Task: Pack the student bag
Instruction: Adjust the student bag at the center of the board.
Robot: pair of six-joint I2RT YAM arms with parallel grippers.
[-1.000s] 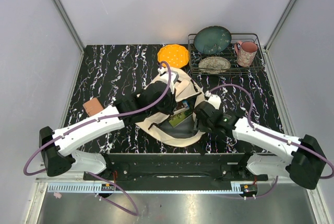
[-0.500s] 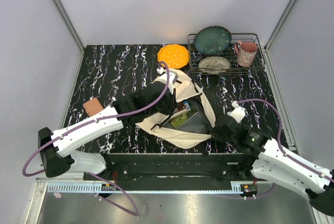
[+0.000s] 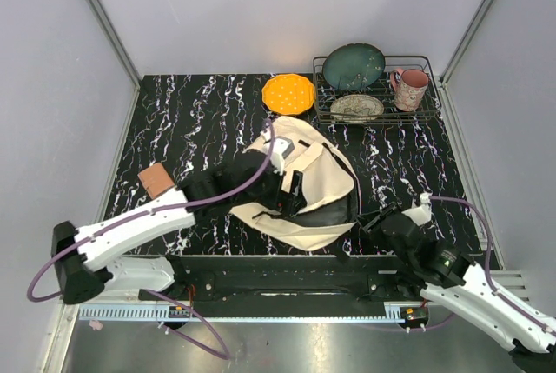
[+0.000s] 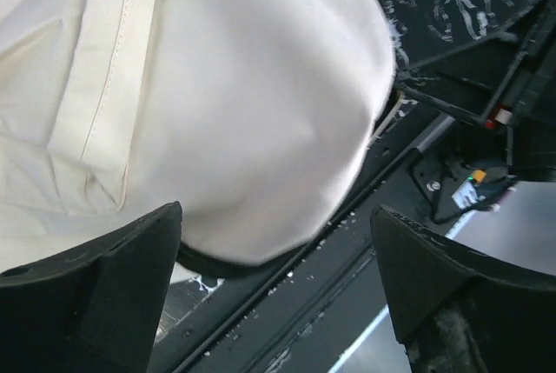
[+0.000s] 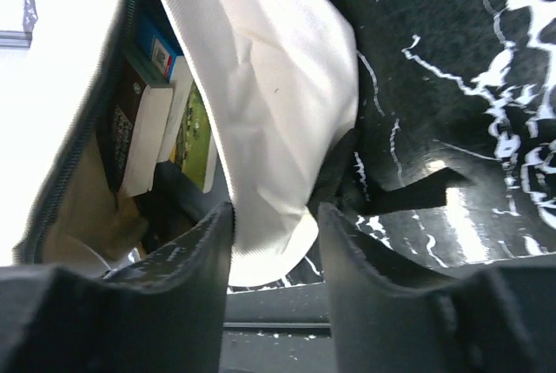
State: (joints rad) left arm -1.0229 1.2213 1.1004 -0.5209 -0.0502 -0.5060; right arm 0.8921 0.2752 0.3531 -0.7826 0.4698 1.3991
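The student bag [image 3: 308, 177] lies in the middle of the table, a cream fabric backpack with a dark opening along its near right side. My left gripper [image 3: 292, 192] hovers over its near half, open, and in the left wrist view [image 4: 278, 256] mostly cream fabric [image 4: 217, 103] shows beyond the wide jaws. My right gripper [image 3: 370, 220] stands open at the bag's near right corner. In the right wrist view [image 5: 274, 260] the bag's cream edge [image 5: 278, 112] hangs between the fingers. Books [image 5: 143, 143] stand inside the zipped mouth.
An orange plate [image 3: 288, 93] lies behind the bag. A wire dish rack [image 3: 427, 110] at the back right holds a green plate [image 3: 354, 66], a patterned bowl [image 3: 356, 107] and a pink mug [image 3: 410, 88]. A brown block [image 3: 156, 179] sits at the left.
The right arm has pulled back to the near right, drawing the bag's side with it, and its jaws have parted again. The left gripper has opened, and the flap now covers the books.
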